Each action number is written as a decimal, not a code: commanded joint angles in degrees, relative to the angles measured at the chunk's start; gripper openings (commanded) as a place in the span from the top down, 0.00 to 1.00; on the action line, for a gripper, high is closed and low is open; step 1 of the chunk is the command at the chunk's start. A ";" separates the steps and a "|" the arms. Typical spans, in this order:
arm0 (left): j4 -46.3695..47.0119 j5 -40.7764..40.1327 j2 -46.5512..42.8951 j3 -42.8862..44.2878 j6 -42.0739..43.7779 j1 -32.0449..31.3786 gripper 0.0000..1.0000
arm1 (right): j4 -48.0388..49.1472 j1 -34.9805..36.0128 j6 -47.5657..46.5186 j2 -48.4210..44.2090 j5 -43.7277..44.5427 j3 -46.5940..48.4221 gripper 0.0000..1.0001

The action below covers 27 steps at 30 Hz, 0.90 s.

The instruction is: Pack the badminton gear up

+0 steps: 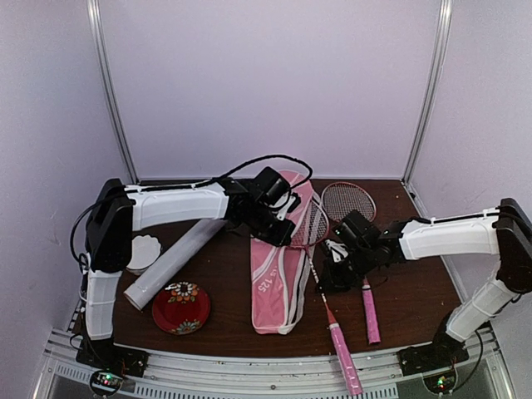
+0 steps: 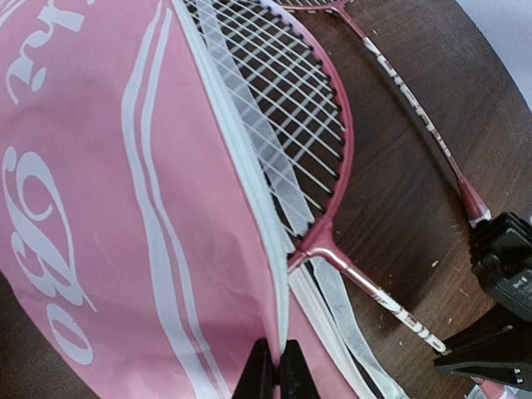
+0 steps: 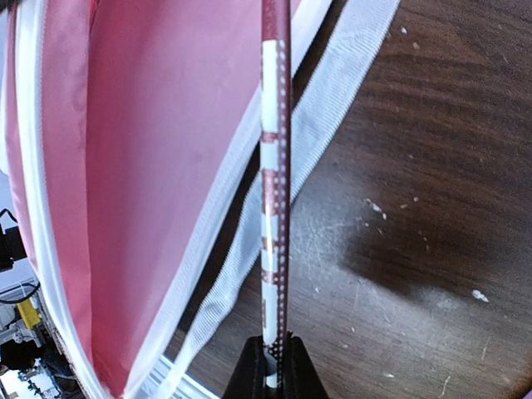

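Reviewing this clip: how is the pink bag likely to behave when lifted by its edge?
Probably floppy: the pink bag bows where the left pincer pinches its zipper edge. Likely light, being thin cloth, so it may slide on the table. The opening would probably sag shut if released.

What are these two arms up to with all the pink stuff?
They are packing badminton gear. The left gripper pinches the edge of the pink bag, holding it open. The right gripper grips a racquet by its shaft, with the head partly inside the opening. A second racquet and the white tube lie outside, not yet packed.
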 commanded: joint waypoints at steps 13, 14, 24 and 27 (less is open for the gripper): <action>3.00 10.38 -3.45 -6.53 7.31 -0.27 1.00 | 14.57 0.53 0.98 9.83 -1.48 8.20 1.00; 3.21 10.76 -3.51 -6.94 7.36 -0.27 1.00 | 14.66 0.43 0.80 10.02 -0.93 8.44 1.00; 3.77 15.23 -4.47 -9.25 9.00 -0.27 1.00 | 25.92 -1.79 5.14 13.56 -2.28 8.94 1.00; 3.59 15.53 -4.46 -10.00 9.30 -0.27 1.00 | 28.58 -2.71 6.09 14.19 -2.62 9.06 1.00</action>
